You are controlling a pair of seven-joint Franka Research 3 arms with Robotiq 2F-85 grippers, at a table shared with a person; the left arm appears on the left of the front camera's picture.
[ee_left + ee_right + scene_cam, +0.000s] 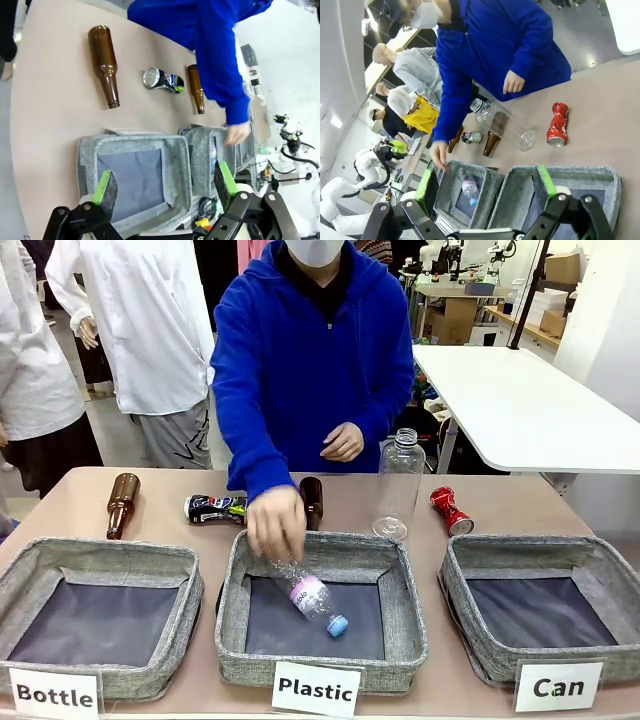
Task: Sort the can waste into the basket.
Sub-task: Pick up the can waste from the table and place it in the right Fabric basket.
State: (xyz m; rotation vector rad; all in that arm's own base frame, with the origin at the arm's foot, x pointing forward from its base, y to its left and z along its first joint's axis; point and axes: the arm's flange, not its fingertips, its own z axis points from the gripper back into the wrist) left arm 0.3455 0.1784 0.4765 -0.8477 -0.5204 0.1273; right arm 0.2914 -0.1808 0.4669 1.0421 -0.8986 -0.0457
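A crushed red can (451, 511) (556, 124) lies on the table just behind the grey basket (545, 558) (612, 180) signed "Can". A crushed dark blue can (214, 508) (162, 80) (471, 137) lies at the back left, beside the person's arm. In the left wrist view my left gripper (165, 182) hangs open above the "Bottle" bin (175, 160). From the right wrist view my right gripper (486, 182) is open too, high over the "Can" basket and the middle bin. Neither holds anything.
The person's hand (276, 523) holds a clear plastic bottle (312, 598) over the "Plastic" bin (405, 600). Another clear bottle (399, 485) stands upright behind it. Two brown glass bottles (121, 504) (312, 500) lie at the back of the table.
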